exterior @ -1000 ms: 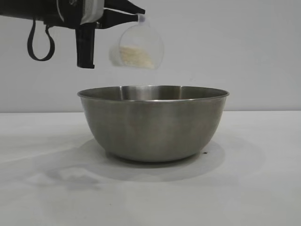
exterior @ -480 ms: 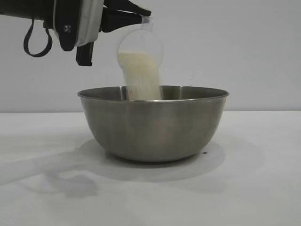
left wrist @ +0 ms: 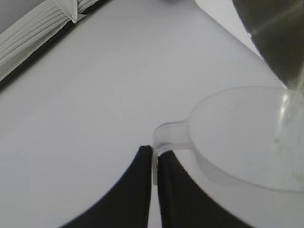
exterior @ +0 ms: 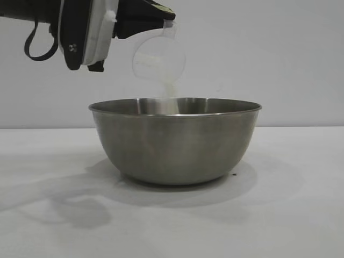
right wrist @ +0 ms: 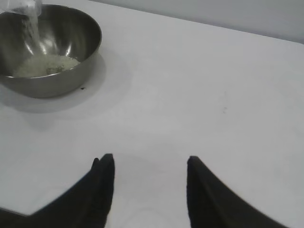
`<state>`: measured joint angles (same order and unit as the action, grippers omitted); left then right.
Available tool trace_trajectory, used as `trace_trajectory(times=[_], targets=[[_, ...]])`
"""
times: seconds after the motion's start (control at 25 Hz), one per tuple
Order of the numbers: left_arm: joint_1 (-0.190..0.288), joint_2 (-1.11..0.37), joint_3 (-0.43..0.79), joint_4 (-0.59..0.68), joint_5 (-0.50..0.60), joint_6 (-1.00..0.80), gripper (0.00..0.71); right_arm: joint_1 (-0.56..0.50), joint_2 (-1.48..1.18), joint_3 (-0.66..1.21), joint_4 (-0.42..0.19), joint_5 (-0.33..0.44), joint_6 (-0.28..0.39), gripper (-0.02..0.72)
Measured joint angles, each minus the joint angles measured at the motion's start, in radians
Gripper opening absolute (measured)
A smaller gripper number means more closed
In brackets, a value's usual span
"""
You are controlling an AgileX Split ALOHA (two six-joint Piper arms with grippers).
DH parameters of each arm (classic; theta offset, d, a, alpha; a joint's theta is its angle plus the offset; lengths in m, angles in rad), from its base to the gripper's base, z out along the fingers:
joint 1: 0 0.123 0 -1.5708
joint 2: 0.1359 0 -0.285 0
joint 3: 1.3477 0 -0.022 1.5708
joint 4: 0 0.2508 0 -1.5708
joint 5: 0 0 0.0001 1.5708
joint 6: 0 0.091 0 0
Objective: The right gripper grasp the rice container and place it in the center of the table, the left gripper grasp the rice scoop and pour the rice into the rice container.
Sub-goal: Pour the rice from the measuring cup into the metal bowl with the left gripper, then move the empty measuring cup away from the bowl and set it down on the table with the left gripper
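Where a thick stream fell before, thin white rice (exterior: pixel 171 95) now trickles from the translucent frosted plastic rice scoop (exterior: pixel 159 59), its handle pinched in the left gripper (left wrist: pixel 154 159) fingers, into the round brushed-steel rice container (exterior: pixel 175 141); the right gripper (right wrist: pixel 149 178) hangs half-open, empty.

Black arm (exterior: pixel 32 13), white-banded wrist (exterior: pixel 99 29)

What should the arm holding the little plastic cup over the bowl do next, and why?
Probably hold the tilt a moment longer. The left claw is shut on the handle of the rice scoop, tipped above the rice container. A thin stream of rice falls into the container, so the scoop seems nearly but not fully empty. The right claw is open, apart from the container.
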<state>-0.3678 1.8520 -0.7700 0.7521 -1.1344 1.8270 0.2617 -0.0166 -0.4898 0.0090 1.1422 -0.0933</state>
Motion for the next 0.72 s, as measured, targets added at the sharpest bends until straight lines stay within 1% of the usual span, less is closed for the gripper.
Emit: trace_trajectory(times=[0.28, 0.36, 0.44, 0.52, 0.72], targets=[[0.0, 0.0, 0.0, 0.0, 0.0, 0.005, 0.0, 0.0, 0.0, 0.0, 0.0, 0.0, 0.0, 0.34], [0.0, 0.0, 0.0, -0.006, -0.001, -0.047, 0.0, 0.0, 0.0, 0.0, 0.0, 0.0, 0.0, 0.34], [0.0, 0.0, 0.0, -0.047, -0.001, -0.158, 0.0, 0.0, 0.0, 0.0, 0.0, 0.0, 0.0, 0.34], [0.0, 0.0, 0.0, -0.126, -0.001, -0.316, 0.0, 0.0, 0.0, 0.0, 0.0, 0.0, 0.0, 0.34], [0.0, 0.0, 0.0, -0.441, -0.001, -0.758, 0.0, 0.0, 0.0, 0.0, -0.001, 0.0, 0.009, 0.34]])
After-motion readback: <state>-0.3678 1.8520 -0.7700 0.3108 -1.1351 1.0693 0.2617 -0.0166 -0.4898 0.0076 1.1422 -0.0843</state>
